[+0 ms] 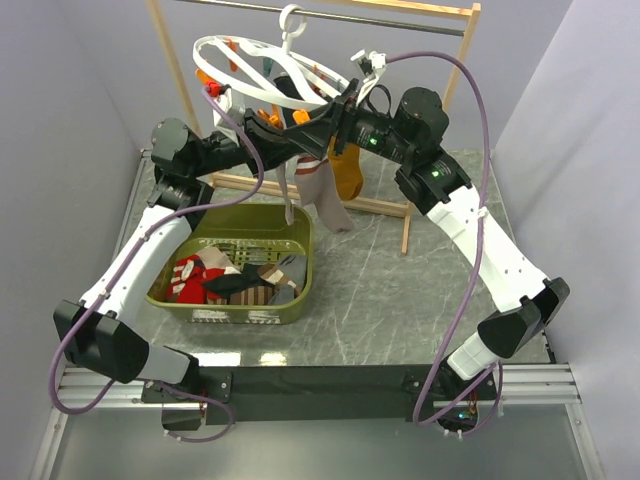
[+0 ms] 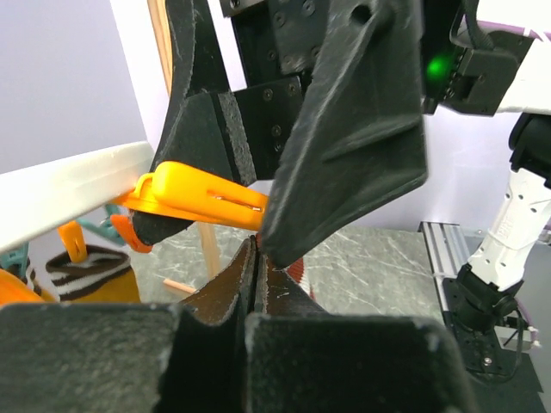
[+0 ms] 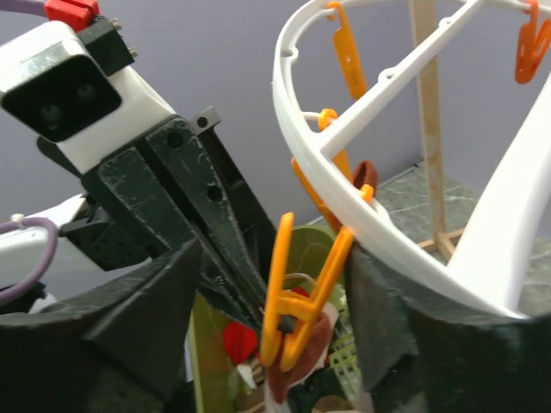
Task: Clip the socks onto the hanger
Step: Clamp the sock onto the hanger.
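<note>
The white ring hanger (image 1: 240, 50) hangs from the rod of the wooden rack. One taupe sock (image 1: 325, 200) dangles below its near rim. An orange clip (image 3: 301, 292) is clamped on the sock's dark red cuff (image 3: 297, 370). My right gripper (image 3: 275, 318) is open, its fingers (image 3: 155, 318) standing apart on either side of that clip. My left gripper (image 2: 255, 249) is shut, with the red and white striped cuff (image 2: 297, 271) at its tips, just under the clip (image 2: 202, 194). Both grippers meet at the rim, the left gripper (image 1: 300, 125) beside the right gripper (image 1: 335, 115).
A mustard sock (image 1: 348, 172) hangs from the hanger behind the taupe one. A green basket (image 1: 245, 312) holding more socks sits on the table below the left arm. The wooden rack (image 1: 170, 60) stands at the back, with grey walls on both sides.
</note>
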